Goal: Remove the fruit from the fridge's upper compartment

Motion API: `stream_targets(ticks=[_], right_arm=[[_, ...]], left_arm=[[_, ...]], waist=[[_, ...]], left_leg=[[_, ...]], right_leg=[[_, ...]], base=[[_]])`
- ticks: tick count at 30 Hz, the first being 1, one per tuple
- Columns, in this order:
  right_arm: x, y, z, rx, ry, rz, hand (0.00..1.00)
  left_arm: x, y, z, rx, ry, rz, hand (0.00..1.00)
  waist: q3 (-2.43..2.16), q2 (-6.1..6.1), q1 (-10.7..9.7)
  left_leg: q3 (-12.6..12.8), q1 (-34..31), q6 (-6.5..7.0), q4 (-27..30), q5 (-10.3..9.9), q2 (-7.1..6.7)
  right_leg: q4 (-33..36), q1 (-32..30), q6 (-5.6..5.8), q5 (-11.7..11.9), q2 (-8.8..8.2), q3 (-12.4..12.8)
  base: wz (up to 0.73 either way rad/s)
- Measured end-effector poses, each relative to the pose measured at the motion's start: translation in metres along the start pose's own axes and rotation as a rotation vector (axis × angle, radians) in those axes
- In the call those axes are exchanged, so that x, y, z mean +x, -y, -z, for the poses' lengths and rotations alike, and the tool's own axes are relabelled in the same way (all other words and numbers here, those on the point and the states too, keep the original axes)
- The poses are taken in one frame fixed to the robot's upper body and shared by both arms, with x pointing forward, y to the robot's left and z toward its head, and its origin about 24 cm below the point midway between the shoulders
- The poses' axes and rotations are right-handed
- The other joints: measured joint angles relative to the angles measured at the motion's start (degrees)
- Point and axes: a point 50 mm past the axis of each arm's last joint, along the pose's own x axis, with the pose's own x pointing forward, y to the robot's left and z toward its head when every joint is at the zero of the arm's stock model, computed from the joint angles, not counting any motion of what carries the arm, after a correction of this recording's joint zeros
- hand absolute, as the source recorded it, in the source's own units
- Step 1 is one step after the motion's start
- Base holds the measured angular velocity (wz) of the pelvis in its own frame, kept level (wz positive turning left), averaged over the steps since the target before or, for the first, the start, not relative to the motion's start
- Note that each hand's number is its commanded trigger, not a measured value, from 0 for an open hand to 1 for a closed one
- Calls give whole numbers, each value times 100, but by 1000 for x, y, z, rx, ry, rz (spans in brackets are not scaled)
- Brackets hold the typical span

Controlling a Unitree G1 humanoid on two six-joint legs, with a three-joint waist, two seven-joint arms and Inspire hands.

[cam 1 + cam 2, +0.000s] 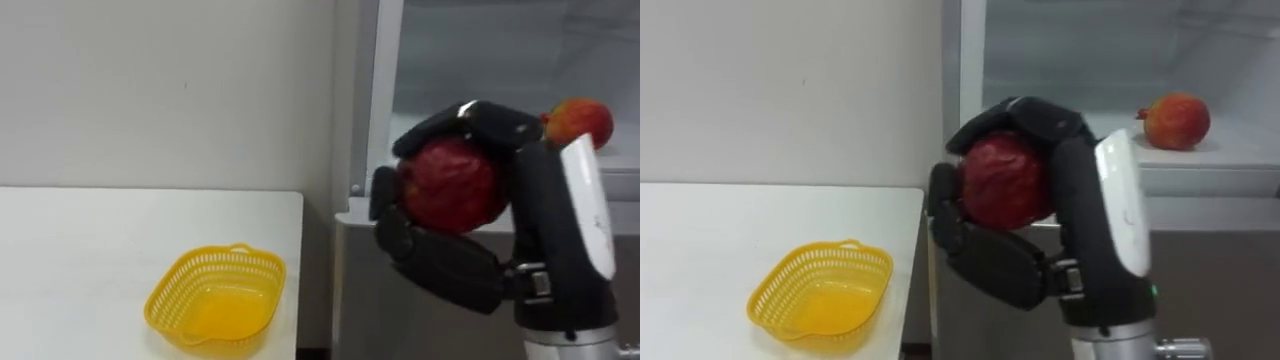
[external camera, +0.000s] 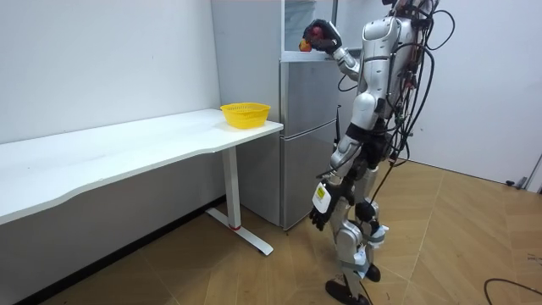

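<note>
My right hand point(image 1: 450, 265) is raised in front of the open upper fridge compartment point(image 1: 1230, 150) and is shut on a dark red round fruit point(image 1: 450, 185), with fingers curled over its top and thumb below. A second fruit, red and yellow point(image 1: 1177, 121), lies on the fridge shelf behind and to the right of the hand. In the room view I stand facing the fridge point(image 2: 305, 144), the fruit point(image 2: 315, 34) held up at its upper part. My left hand point(image 2: 320, 212) hangs at my side.
A yellow mesh basket point(image 1: 170, 285) sits near the right end of the white table point(image 1: 80, 250), left of the fridge. The fridge's pale door frame point(image 1: 385, 90) rises just behind my hand. A bare wall stands behind the table.
</note>
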Motion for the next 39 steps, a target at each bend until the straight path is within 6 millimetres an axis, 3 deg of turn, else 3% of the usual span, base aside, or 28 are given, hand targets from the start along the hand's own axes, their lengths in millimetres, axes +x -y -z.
stream_targets(ticks=[7, 15, 19, 29, 31, 35, 39], right_arm=[[-1, -8, -2, -59, 22, -94, 100], [6, -9, -5, -118, 74, -108, 100], [10, -13, -5, -114, 95, -124, 100], [33, -17, 28, -198, 48, -183, 100], [37, -18, 38, -202, 18, -192, 100], [35, -18, 64, -229, -93, -231, 100], [34, -17, 74, -255, -129, -259, 100]], left_arm=[[0, 1, -1, 6, -2, 20, 0], [0, 1, 3, 16, -16, 35, 0], [0, -8, 0, -6, -3, 10, 0], [-1, -17, 1, -25, 1, -17, 0], [-1, -17, 3, -25, -6, -13, 0], [-2, -18, 4, -23, -9, 4, 0], [-3, -23, 8, -37, -19, 8, 0]], waist=[[15, -92, 182], [85, -215, 347], [89, -353, 447], [78, -500, 628], [112, -555, 641], [121, -688, 701], [120, -762, 772]], left_leg=[[-156, -66, 0, -25, 1, -9], [-243, -81, 1, -11, 2, -20], [-277, -185, 1, 75, 2, -26], [-508, -178, 2, 160, 2, -75], [-584, -172, 2, 174, 2, -84], [-655, -212, 4, 224, 0, -109], [-686, -241, 4, 239, 0, -112]], right_leg=[[-4, 14, 2, -1, -15, -161], [-2, 34, 2, -1, -30, -252], [-5, 23, 4, -5, -41, -294], [-85, 135, 18, -14, -88, -538], [-93, 169, 20, -16, -94, -587], [-92, 183, 29, -21, -116, -617], [-88, 196, 30, -20, -117, -662]], base=[[11], [5], [4], [13], [14], [7], [3]])
